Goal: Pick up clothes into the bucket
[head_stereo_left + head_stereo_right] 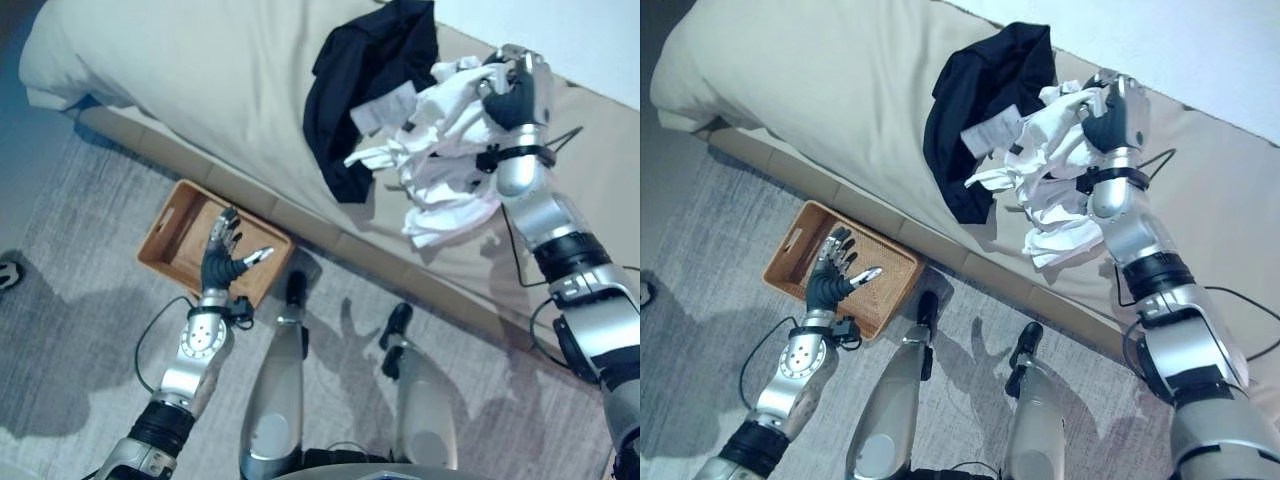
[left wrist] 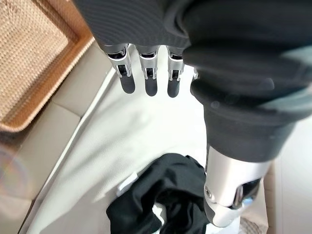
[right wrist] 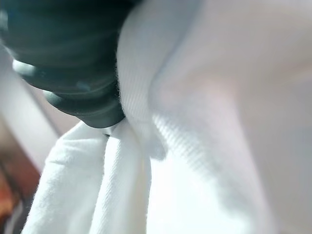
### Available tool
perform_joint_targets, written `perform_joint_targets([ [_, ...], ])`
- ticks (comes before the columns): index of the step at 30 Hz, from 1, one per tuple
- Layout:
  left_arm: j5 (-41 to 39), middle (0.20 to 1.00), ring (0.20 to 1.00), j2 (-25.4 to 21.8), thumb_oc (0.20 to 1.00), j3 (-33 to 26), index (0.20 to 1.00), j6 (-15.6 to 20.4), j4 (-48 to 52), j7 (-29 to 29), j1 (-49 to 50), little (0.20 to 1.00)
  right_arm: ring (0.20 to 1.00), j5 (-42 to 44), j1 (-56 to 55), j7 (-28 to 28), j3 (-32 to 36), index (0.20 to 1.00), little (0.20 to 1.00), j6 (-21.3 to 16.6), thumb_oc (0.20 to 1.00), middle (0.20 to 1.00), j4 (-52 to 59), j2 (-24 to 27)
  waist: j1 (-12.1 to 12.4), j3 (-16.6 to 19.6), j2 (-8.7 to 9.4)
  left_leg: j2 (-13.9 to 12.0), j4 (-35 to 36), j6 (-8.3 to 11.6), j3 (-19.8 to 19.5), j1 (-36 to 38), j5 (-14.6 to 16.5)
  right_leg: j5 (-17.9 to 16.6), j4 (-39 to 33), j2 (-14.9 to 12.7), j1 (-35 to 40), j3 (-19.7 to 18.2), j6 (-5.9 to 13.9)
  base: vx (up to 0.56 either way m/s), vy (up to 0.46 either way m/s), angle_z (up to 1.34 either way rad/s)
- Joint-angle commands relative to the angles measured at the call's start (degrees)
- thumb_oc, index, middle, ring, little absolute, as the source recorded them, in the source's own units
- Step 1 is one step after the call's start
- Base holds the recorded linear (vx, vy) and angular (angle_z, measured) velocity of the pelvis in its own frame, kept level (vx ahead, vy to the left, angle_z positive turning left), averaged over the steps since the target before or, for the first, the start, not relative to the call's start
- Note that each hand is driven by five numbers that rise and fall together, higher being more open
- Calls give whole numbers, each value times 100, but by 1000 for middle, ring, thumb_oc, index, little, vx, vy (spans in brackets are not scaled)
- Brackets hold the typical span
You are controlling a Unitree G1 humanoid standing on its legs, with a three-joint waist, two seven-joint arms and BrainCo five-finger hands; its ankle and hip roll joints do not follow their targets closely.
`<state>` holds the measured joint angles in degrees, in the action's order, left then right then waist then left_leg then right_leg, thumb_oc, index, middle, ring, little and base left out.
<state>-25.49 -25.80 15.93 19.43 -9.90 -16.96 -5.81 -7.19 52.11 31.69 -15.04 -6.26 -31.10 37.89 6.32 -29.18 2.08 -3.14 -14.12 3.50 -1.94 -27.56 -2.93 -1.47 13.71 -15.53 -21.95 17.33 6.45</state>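
A white garment (image 1: 440,160) hangs bunched above the beige bed (image 1: 200,90), with my right hand (image 1: 515,85) shut on its top; the same white cloth (image 3: 195,146) presses against the hand's dark cover in the right wrist view. A black garment (image 1: 365,90) lies crumpled on the bed just left of the white one, also seen as the black garment (image 2: 156,200) in the left wrist view. A woven brown basket (image 1: 170,235) stands on the floor by the bed's edge. My left hand (image 1: 225,260) hovers over the basket's near right corner, fingers (image 2: 146,80) straight and empty.
Grey carpet (image 1: 90,340) covers the floor in front of the bed. The bed's long edge (image 1: 250,195) runs diagonally behind the basket. A pale wall (image 1: 560,30) rises behind the bed at the upper right.
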Motion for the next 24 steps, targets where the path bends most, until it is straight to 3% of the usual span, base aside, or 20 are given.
perform_joint_targets([
  [1, 74, 1000, 1000, -7, 1000, -93, 1000, 220, 44, 239, 311, 1000, 200, 779, -268, 2, 389, 200, 200, -745, 200, 200, 490, 297, -59, 697, 303, -300, -58, 94, 190, 227, 332, -437, -202, -510, 559, 346, 556, 79, -49, -3],
  [12, 28, 1000, 1000, 97, 1000, -252, 1000, 54, -308, 588, 525, 1000, 200, 2073, -437, -702, 738, 200, 200, -1246, 200, 200, 1353, 480, -171, 1275, 530, -400, 493, 161, 317, 1020, 194, -554, -803, -358, 1262, 418, 603, 64, -21, -5],
  [24, 385, 1000, 1000, 66, 1000, -305, 1000, -166, -457, 647, 608, 1000, 200, 2506, 555, -1052, 210, 200, 200, -1170, 200, 200, 1611, 1118, -280, 1970, 726, -455, 900, 203, 543, 1874, 227, -551, -1109, -153, 1917, 352, 624, 70, 3, -5],
])
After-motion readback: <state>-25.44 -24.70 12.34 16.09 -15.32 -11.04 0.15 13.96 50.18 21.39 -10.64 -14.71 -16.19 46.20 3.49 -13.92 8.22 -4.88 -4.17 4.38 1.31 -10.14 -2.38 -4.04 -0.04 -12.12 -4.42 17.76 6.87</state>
